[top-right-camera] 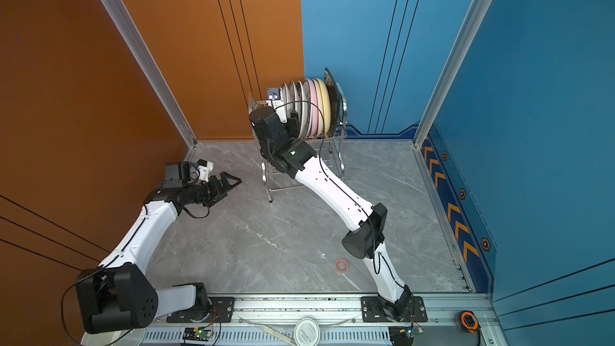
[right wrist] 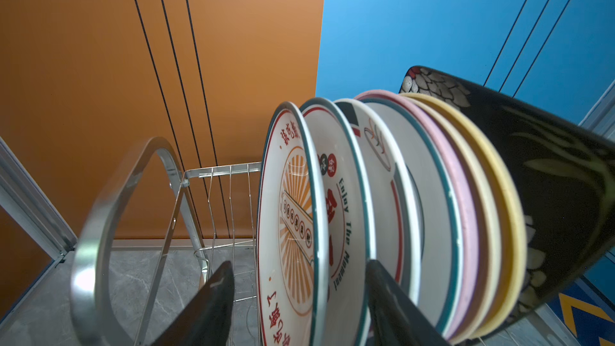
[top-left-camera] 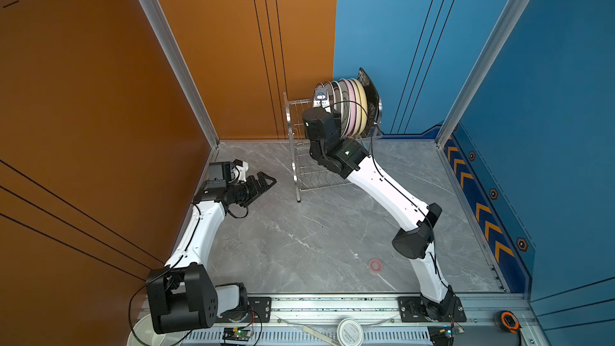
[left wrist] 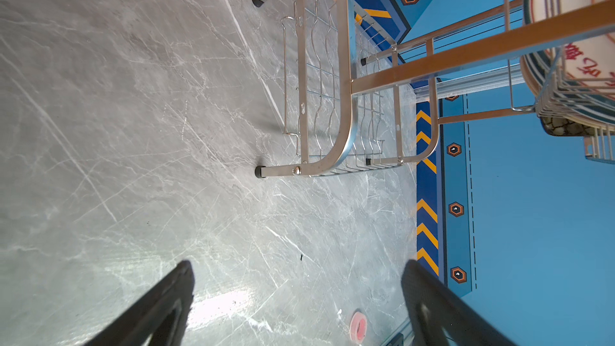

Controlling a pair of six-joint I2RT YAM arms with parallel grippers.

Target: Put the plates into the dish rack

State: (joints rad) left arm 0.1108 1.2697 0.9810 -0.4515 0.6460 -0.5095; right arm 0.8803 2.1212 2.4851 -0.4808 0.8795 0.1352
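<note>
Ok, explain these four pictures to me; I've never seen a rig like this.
Two white robot arms, the left arm and right arm, are mounted by a grey marble table. Both top views look down on everything; each wrist view looks along one arm's jaws. On the table stand a steel dish rack and a small pink ring. A row of plates stands on edge in the rack's upper tier. The right jaws stand apart on either side of the front printed plate, apparently not pinching it. The left jaws are open and empty above the table.
</note>
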